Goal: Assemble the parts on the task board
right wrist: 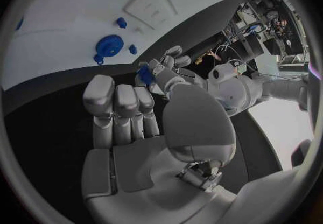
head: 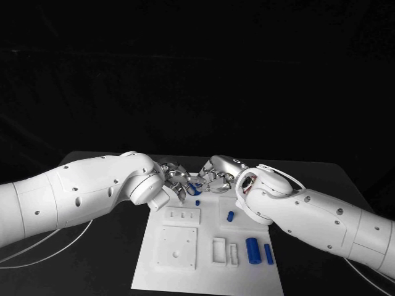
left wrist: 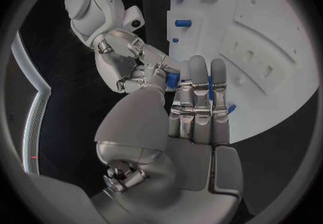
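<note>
Both hands meet over the far end of the task board (head: pixel 207 246), the white plate lying in the middle of the black worktop (head: pixel 100 246). The left hand (head: pixel 175 177) and the right hand (head: pixel 217 176) come together fingertip to fingertip, and between them sits a small blue part (head: pixel 194 183), raised just above the board's far edge. In the left wrist view the left hand's fingers (left wrist: pixel 198 100) stand straight and side by side with the blue piece pressed behind them, while the right hand's curled fingers close on it from the other side; which hand truly bears its weight cannot be told, though both are touching it. On the board, a short blue peg (head: pixel 231 216) stands near the middle, another tiny blue piece (head: pixel 199 201) lies close to the hands, and two longer blue cylinders (head: pixel 253 250) rest side by side toward the near right corner, beside a white slotted block (head: pixel 225 251).
</note>
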